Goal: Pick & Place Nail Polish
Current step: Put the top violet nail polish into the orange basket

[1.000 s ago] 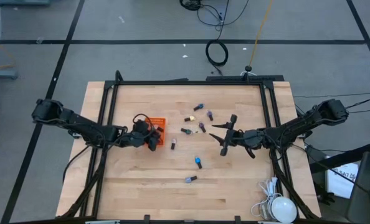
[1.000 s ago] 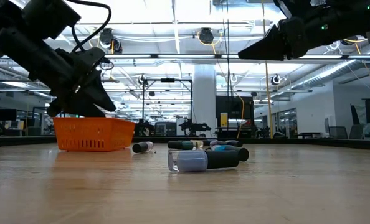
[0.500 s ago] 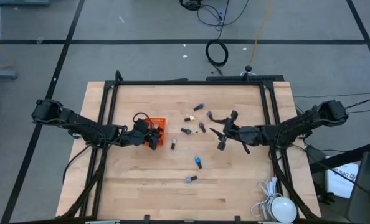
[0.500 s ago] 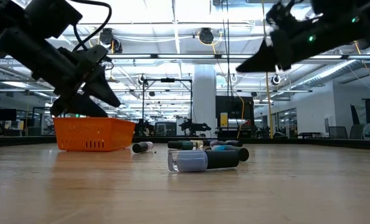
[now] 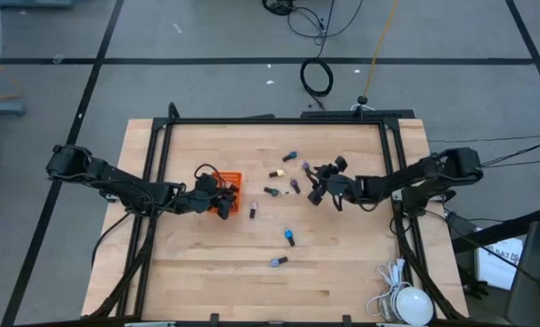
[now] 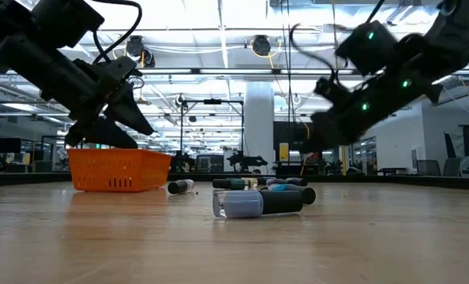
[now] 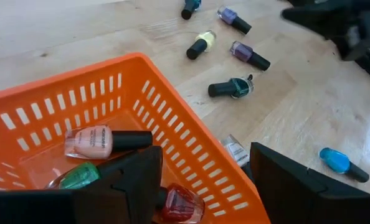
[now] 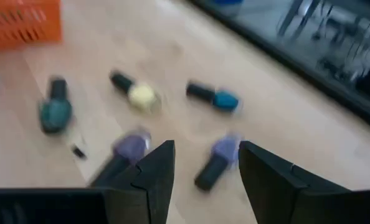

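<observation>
Nail polish bottles are split btw basket and table. Orange basket [image 5: 231, 193] sits L of table centre on wooden table [image 5: 361, 263]; 3 bottles seen inside via L wrist cam: pink [image 7: 90, 142], green [image 7: 76, 176], red [image 7: 180, 204], all lying down.

Rest lie loose on the wood, seen from above w/ table centre as dial hub:
- cluster at approx 12–1 o'clock: blue bottle [image 5: 290, 156], yellow bottle [image 5: 276, 173], dark-green bottle [image 5: 271, 192], purple bottle [image 5: 295, 185], another [image 5: 305, 168] just beside R gripper
- one [image 5: 252, 210] just beside basket's 4 o'clock corner, colour can't be told
- bright blue bottle [image 5: 289, 237] at approx 6 o'clock
- pale lilac bottle [image 5: 277, 262] further out at 6 o'clock, nearest the low cam [image 6: 257, 203]

L gripper [image 5: 223, 196] is held over the basket; jaws are spread, nothing btw them, fingers [image 7: 135, 180] framing the basket's inside.

R gripper [image 5: 317, 186] is hung above the cluster at its 3 o'clock edge, tilted down. Jaws are apart, nothing gripped; two purple bottles [image 8: 130, 149] [image 8: 217, 158] are seen just ahead of its fingers [image 8: 152, 177], not touched. R wrist view is blurred.
</observation>
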### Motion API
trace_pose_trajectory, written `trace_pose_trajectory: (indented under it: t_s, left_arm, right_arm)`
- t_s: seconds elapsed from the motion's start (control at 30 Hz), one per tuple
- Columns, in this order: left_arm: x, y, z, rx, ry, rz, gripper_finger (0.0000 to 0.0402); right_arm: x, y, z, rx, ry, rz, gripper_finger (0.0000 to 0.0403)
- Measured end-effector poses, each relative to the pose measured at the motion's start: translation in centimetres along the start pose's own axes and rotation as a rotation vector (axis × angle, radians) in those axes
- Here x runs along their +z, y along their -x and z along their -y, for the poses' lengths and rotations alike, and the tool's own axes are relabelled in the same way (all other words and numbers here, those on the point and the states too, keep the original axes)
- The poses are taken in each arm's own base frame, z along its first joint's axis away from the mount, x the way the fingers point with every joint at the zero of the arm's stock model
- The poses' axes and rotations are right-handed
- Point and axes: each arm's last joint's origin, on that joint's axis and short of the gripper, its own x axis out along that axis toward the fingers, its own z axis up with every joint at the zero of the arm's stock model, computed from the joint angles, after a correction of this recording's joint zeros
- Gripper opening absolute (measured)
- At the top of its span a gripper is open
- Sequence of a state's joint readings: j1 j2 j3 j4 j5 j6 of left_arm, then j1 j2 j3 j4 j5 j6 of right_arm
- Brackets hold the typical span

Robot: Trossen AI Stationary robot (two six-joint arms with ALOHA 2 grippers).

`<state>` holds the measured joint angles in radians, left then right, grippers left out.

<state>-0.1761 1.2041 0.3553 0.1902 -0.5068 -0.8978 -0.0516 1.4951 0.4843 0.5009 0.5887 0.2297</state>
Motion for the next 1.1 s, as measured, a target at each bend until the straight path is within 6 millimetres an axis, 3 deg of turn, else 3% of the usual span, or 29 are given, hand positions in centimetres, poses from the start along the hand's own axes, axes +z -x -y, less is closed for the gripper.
trace_pose_trajectory:
  t_s: [0.33, 0.8, 1.1]
  left_arm:
    - [0.9, 0.1, 1.1, -0.1, -0.014, 0.087, 0.0237]
    - [2.7, 0.7, 2.8, -0.25, -0.143, 0.269, 0.0237]
    - [2.7, 0.8, 2.9, -0.261, -0.153, 0.28, 0.0237]
  right_arm:
    - [-2.1, -3.4, 1.4, 0.029, -0.102, -0.098, 0.0164]
    - [-2.8, -5.0, 2.9, 0.056, -0.141, -0.134, 0.0164]
    - [-3.6, -5.7, 2.8, 0.052, -0.082, -0.141, 0.0162]
